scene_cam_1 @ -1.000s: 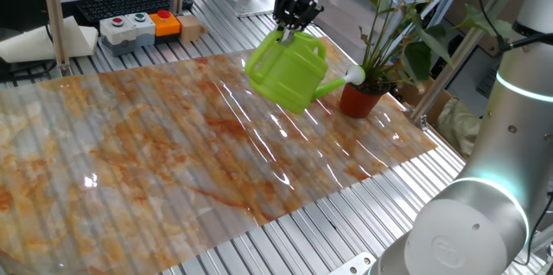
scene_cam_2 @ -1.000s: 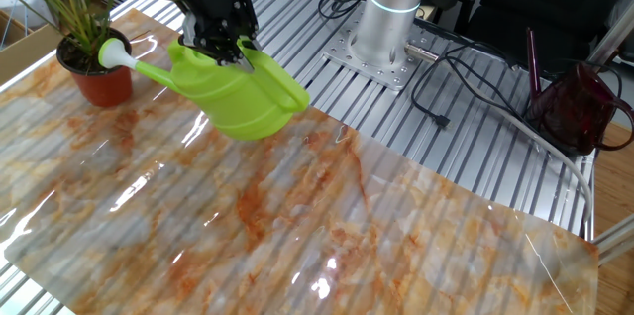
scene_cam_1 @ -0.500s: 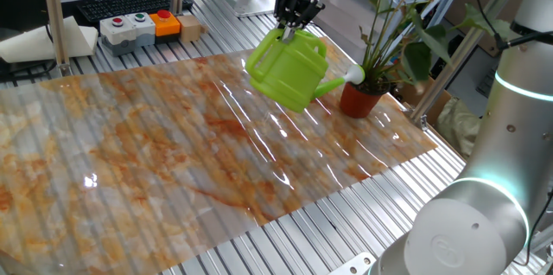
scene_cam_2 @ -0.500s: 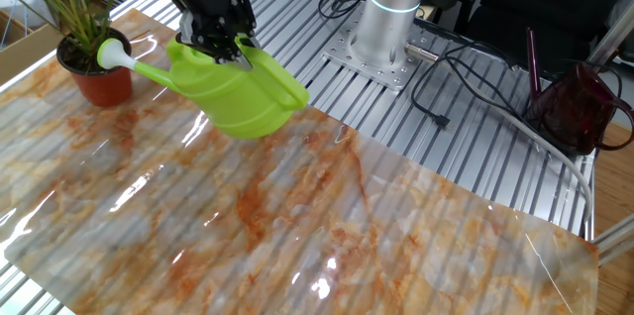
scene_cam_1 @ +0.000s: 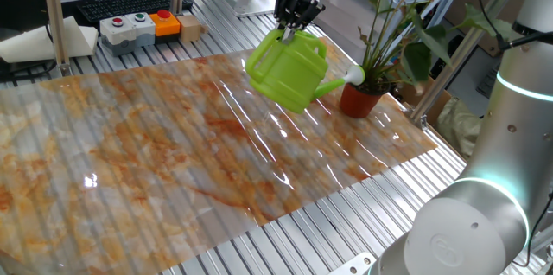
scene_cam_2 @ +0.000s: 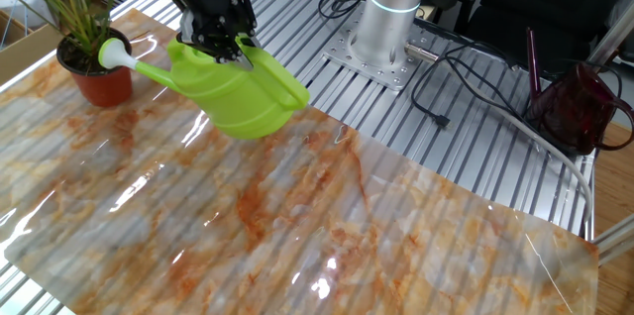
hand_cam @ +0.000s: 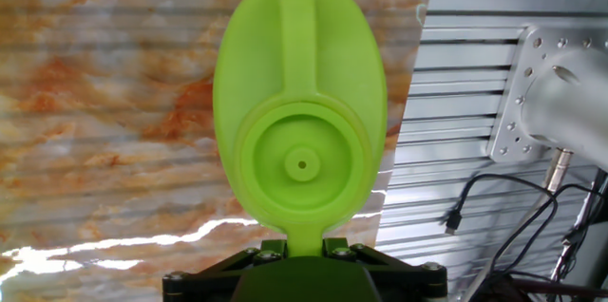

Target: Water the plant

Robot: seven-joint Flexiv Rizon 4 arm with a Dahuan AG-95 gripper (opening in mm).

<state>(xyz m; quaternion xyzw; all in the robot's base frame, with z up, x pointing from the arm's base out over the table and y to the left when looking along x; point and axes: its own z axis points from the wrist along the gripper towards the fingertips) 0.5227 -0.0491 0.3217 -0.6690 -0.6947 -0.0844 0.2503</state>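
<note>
The gripper [scene_cam_1: 288,29] pinches the handle of the tilted watering can [scene_cam_1: 289,72], its spout over the plant [scene_cam_1: 373,67] pot.

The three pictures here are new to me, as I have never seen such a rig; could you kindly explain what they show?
It is one robot arm with a two-finger gripper at a table covered with a marble-patterned sheet. Two pictures come from fixed cameras on different sides of the table. The third comes from a camera on the hand, looking along the fingers. The gripper is shut on the handle of a green watering can, held in the air and tilted, with its white spout tip over the pot of the plant. From the hand camera you see the can's body, with its round cap, from the handle end. At the table's far edge sits a button box.
</note>
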